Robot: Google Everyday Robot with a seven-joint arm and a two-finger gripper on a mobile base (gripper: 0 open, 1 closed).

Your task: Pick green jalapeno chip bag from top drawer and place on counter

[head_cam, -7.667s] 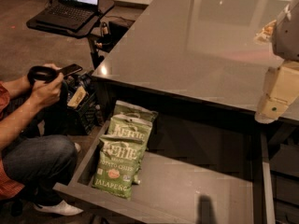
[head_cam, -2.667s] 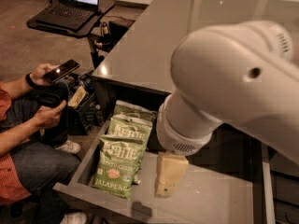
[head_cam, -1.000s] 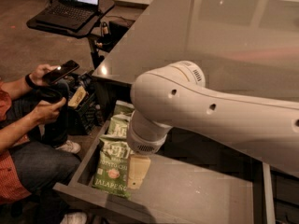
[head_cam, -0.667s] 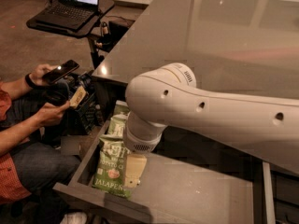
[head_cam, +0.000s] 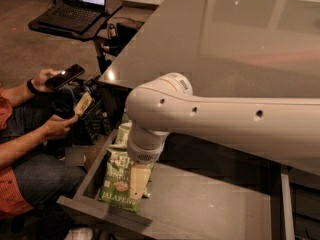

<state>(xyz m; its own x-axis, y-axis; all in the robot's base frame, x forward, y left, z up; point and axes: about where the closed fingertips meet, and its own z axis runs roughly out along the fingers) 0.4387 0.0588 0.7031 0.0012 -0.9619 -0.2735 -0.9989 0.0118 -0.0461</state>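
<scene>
Camera view showed the task in its early part. The counter (head_cam: 235, 49), a broad glossy dark slab, carried no bag, so the placing had not been done. The robot arm (head_cam: 225, 126) reached across from the right and bent down over the counter's front edge into the top drawer (head_cam: 210, 209), which stood pulled out with most of its flat floor bare. The green jalapeno chip bag (head_cam: 116, 184) lay flat at the drawer's left end, its "JALAPENO" edge toward the front lip, not lifted. The gripper (head_cam: 140, 184) hung straight down over the bag's right half, at or very near its surface; whether it was wide, narrow or already gripping the bag could not be told. By my judgement the reach was nearly complete, while the grasp, the lift out of the drawer and the set-down on the counter were all left to do.

Counted: one counter, one arm with one gripper, one open drawer. One person (head_cam: 30, 159) sat at the left with two hands showing, one of them holding the single phone (head_cam: 66, 76). One laptop (head_cam: 77, 6) sat on one black stand (head_cam: 95, 31). Two green bags could be made out: the task bag and a second bag (head_cam: 123, 133) just behind it, partly hidden by the arm; any further bag was hidden.
</scene>
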